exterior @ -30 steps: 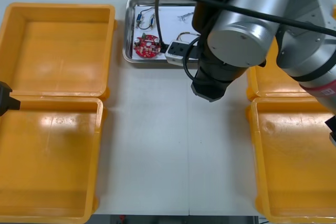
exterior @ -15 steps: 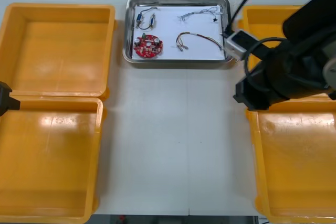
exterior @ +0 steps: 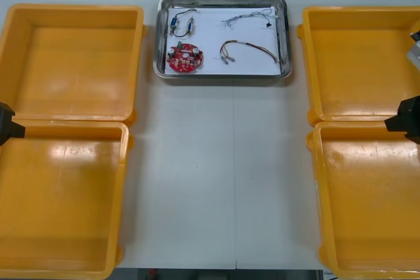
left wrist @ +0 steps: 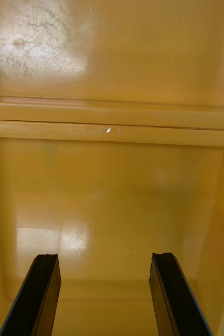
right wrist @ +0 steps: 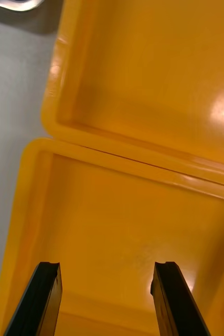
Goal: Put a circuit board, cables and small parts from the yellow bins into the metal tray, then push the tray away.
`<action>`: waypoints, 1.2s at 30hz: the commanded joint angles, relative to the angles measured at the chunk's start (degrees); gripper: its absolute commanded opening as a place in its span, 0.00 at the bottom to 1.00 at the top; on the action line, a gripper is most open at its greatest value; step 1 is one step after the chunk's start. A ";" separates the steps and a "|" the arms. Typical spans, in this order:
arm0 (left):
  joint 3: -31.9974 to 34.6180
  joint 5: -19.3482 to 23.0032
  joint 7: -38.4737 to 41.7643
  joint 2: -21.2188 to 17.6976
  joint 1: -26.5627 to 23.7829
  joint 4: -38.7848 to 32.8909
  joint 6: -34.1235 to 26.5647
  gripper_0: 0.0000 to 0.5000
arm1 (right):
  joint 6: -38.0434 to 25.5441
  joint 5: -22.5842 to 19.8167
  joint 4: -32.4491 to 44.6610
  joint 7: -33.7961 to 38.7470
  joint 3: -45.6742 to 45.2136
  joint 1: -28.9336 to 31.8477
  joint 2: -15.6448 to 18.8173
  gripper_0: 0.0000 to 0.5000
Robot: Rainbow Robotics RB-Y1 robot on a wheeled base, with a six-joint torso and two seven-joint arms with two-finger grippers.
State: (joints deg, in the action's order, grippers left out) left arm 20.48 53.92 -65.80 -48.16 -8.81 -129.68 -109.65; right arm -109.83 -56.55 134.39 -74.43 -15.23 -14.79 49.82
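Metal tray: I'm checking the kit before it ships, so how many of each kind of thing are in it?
Red circuit board: 1
Cables: 3, the blue and white cable, the grey cable, the red and yellow cable
Small parts: too small to tell
Total: 4 in the tray

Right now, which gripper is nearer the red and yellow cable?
Right: right gripper hangs over the right bins, near the cable; left gripper over the left bins, farther.
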 commanded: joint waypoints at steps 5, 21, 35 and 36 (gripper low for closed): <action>1.58 -0.49 -5.92 0.52 0.99 -1.63 -0.35 1.00 | -0.17 -0.93 -7.56 0.51 -8.67 2.40 0.36 1.00; 1.58 -0.49 -5.92 0.52 0.99 -1.63 -0.35 1.00 | -0.17 3.55 -12.84 -1.25 -10.87 6.27 -1.66 1.00; 1.58 -0.49 -5.92 0.52 0.99 -1.63 -0.35 1.00 | -0.17 3.11 -12.31 -1.51 -10.25 6.27 -3.33 1.00; 1.58 -0.49 -5.92 0.52 0.99 -1.63 -0.35 1.00 | -0.17 3.03 -12.13 -1.51 -10.08 6.27 -3.33 1.00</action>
State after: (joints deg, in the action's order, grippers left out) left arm 20.48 53.92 -65.80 -48.16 -8.76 -129.68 -109.65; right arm -109.83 -53.16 121.20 -74.54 -24.36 -9.18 46.77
